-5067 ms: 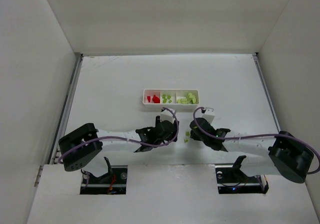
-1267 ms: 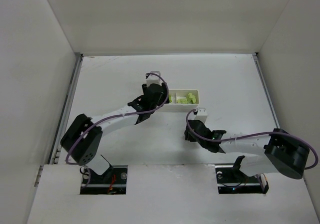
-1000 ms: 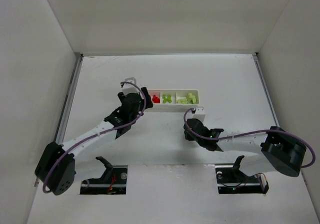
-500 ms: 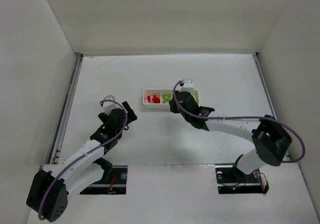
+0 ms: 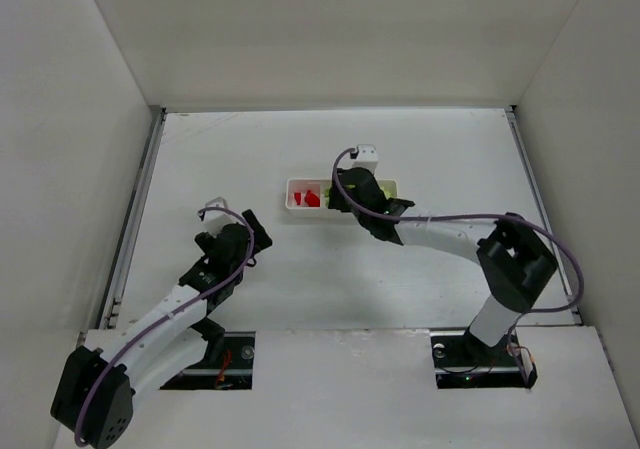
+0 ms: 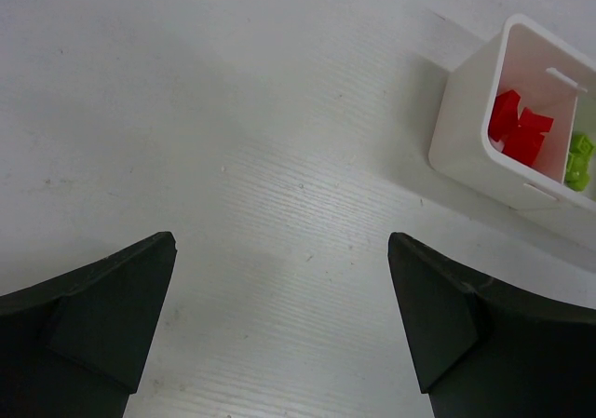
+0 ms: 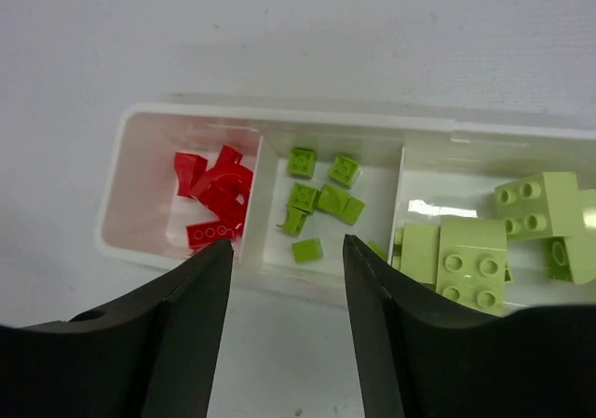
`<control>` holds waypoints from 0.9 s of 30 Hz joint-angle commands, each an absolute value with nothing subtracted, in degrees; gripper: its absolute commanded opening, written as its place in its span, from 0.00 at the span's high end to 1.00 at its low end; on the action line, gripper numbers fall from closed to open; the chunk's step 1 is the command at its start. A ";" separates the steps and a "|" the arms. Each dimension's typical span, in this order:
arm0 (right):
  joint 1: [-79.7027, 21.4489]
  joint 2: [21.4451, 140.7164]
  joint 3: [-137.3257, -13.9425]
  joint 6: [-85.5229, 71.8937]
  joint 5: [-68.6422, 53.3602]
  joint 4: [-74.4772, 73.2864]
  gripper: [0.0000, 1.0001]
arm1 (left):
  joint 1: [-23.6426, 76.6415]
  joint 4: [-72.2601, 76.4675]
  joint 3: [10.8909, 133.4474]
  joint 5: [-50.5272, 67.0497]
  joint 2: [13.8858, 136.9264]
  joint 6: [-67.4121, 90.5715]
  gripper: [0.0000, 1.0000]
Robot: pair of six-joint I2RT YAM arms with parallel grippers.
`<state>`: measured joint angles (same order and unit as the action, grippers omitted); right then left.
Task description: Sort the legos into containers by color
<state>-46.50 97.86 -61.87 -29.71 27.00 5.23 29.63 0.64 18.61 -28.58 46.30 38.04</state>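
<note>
The white tray [image 7: 279, 117] has three containers side by side. Red legos [image 7: 212, 197] fill the left one, small green legos [image 7: 321, 197] lie in the middle one, and larger green legos [image 7: 470, 260] sit in the right one. My right gripper [image 7: 287, 250] hovers open over the tray's near rim at the middle container, holding nothing. From above, the right gripper [image 5: 346, 191] covers the middle of the tray [image 5: 293, 185]. My left gripper [image 6: 279, 241] is open over bare table, left of the tray [image 6: 466, 139], and red legos [image 6: 520, 129] show inside it.
In the top view the left gripper [image 5: 250, 227] sits well to the near left of the tray. White walls close in the table on the left, far and right sides.
The right arm swung up from the near side onto the tray and edged left over its middle. The left arm pulled back from the tray's left end to the near left.
</note>
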 commanded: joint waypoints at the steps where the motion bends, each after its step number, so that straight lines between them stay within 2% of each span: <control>1: -46.54 89.32 -59.08 -29.26 28.82 8.08 0.43 | 29.93 0.62 18.81 -29.71 45.70 39.99 0.00; 6: -46.45 76.76 -46.96 -29.35 33.47 9.49 0.34 | 30.28 -0.09 19.51 -29.62 45.88 40.61 0.00; 7: -46.10 72.47 -43.45 -29.79 35.14 9.84 0.27 | 30.19 -0.70 20.21 -29.62 46.49 40.61 0.00; 9: -45.66 65.86 -38.17 -31.19 36.82 10.02 0.00 | 30.01 -2.54 21.35 -29.27 47.37 41.04 0.00; 16: -45.75 44.68 -26.38 -36.99 41.39 1.07 0.00 | 29.58 -7.46 25.22 -29.09 46.76 41.66 0.00; 22: -39.96 29.82 -20.13 -40.86 41.05 -4.04 0.00 | 28.96 -8.53 25.93 -28.65 46.32 41.92 0.00; 27: -34.33 27.51 -19.68 -41.13 40.69 -4.48 0.00 | 28.17 -8.18 26.98 -29.35 48.16 40.44 0.00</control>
